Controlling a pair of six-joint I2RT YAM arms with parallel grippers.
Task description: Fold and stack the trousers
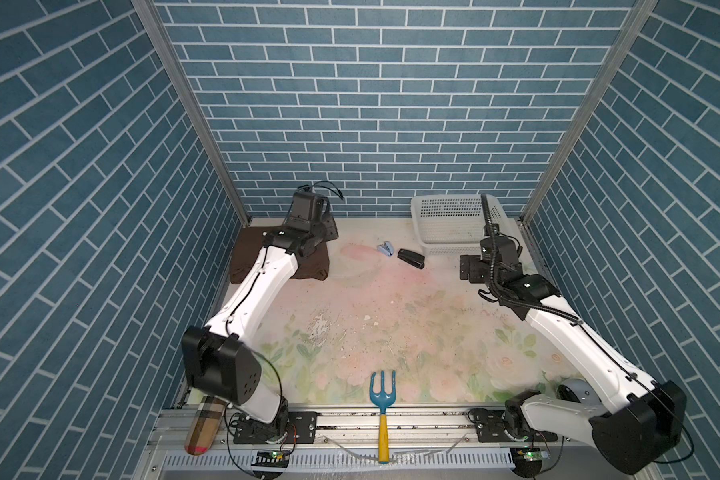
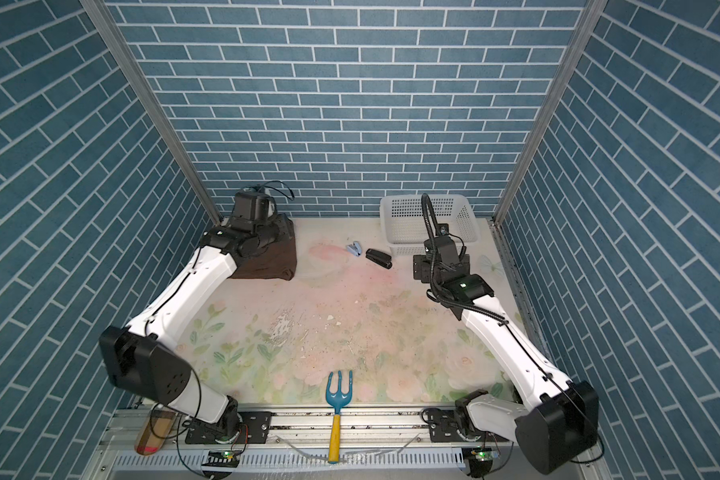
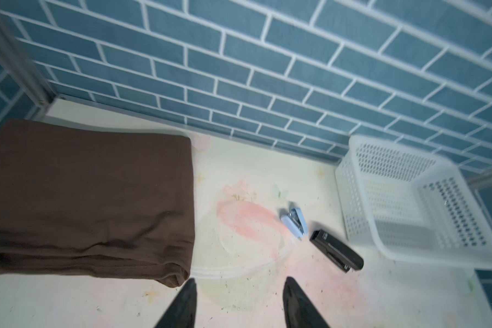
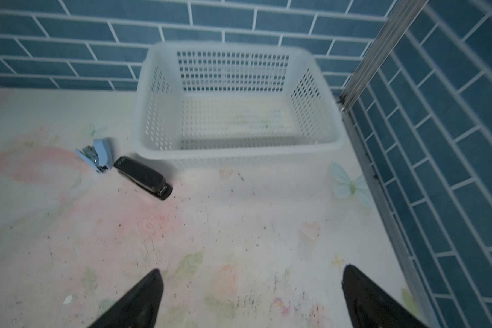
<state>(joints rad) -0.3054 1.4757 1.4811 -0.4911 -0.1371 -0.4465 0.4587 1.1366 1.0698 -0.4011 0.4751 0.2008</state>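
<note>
Nearest, a garden fork (image 1: 381, 415) with a blue head and yellow handle lies across the front rail, its tines on the floral worktop (image 1: 391, 316). Off at the near left corner a plaid tan pouch (image 1: 202, 424) lies partly hidden behind the left arm's base. Further in, the right gripper (image 4: 252, 268) is over bare worktop on the right side, its fingers spread wide with nothing between them. Beyond it, a black stapler (image 4: 144, 177) and a small light-blue stapler (image 4: 95, 154) lie close together, just left of the white basket (image 4: 239, 150), which stands in the far right corner. Across on the far left, the left gripper (image 3: 240, 279) also has its fingers apart and holds nothing; it is up in the air, well above the level of the trousers (image 3: 83, 198). These lie folded into a thick brown rectangle in the far left corner, well apart from the basket
</note>
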